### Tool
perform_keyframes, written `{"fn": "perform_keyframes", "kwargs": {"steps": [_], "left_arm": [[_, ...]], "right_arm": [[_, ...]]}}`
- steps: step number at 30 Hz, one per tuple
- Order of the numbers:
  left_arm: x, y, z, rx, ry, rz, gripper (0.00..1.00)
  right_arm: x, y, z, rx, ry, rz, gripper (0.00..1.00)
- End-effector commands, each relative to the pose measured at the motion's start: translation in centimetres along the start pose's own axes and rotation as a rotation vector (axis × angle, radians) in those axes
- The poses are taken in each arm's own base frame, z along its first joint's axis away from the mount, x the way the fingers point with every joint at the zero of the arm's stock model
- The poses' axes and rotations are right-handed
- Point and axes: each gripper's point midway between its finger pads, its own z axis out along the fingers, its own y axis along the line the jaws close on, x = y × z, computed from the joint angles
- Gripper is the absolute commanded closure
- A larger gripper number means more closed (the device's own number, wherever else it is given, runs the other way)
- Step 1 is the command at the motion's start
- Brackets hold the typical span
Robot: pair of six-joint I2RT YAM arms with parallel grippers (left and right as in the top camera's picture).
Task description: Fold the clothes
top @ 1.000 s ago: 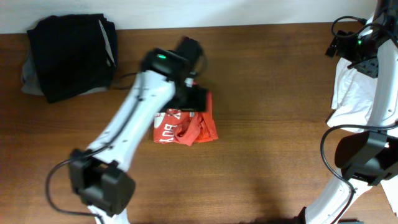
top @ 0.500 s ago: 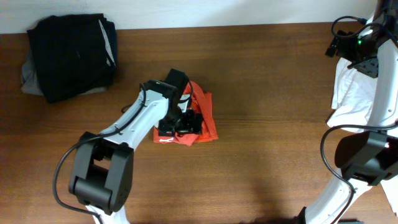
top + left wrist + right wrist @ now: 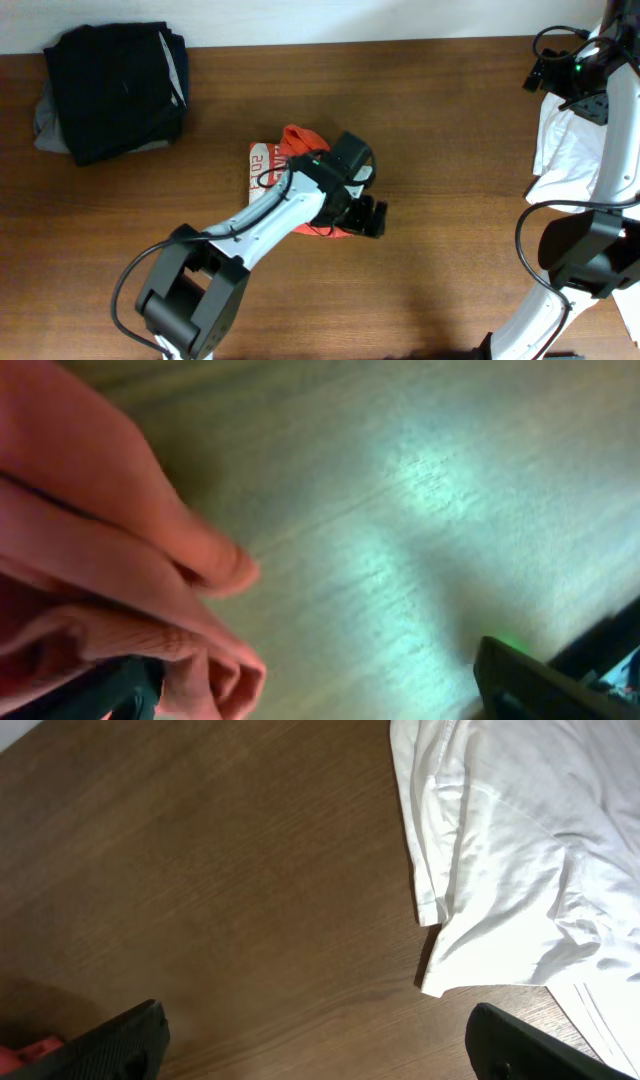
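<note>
Red-orange cotton, the T-shirt (image 3: 268, 168) lies bunched in a wad on the table (image 3: 450, 260), well apart from the black pile (image 3: 110, 90) and out toward the table's middle. Its long axis seems to run on a slant: the end with white lettering faces the black pile, the other end points away from it. No neck label shows, so I cannot tell where the collar lies.

The left gripper (image 3: 366, 216) sits at the wad's end farthest from the black pile, jaws spread wide and clamping nothing. In the left wrist view the left gripper (image 3: 318, 660) has rolled folds of cloth bulging against one finger only.

The likely trouble: closing here would pinch several layers at once, so a pull would drag the whole lump across the wood rather than spread it. The left arm (image 3: 270, 212) also lies over the shirt and could sweep it along.

The right gripper (image 3: 312, 1015), also wide open and empty, hangs over a white cloth (image 3: 520, 850) at the table end opposite the black pile.
</note>
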Motion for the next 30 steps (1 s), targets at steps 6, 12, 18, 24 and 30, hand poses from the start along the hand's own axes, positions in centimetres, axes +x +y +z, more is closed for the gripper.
{"fn": "perform_keyframes", "kwargs": {"steps": [6,12,18,24,30], "left_arm": [[-6.7,6.4,-11.6,-0.111,-0.274,-0.241,0.01],[-9.4,12.4,-9.1,-0.036,-0.27,-0.407,0.01],[-11.9,12.9,-4.1,0.066,-0.259,-0.427,0.03],[-13.8,11.2,-4.2,0.154,-0.31,-0.368,0.3],[-14.6,6.9,-3.1,0.182,-0.336,-0.262,0.32]], "right_arm": [[-0.2,-0.1,-0.3,-0.003,-0.01,-0.001,0.02],[-0.2,-0.1,-0.3,-0.003,-0.01,-0.001,0.02],[-0.2,-0.1,-0.3,-0.003,-0.01,-0.001,0.02],[-0.2,-0.1,-0.3,-0.003,-0.01,-0.001,0.02],[-0.2,-0.1,-0.3,-0.003,-0.01,-0.001,0.02]]}}
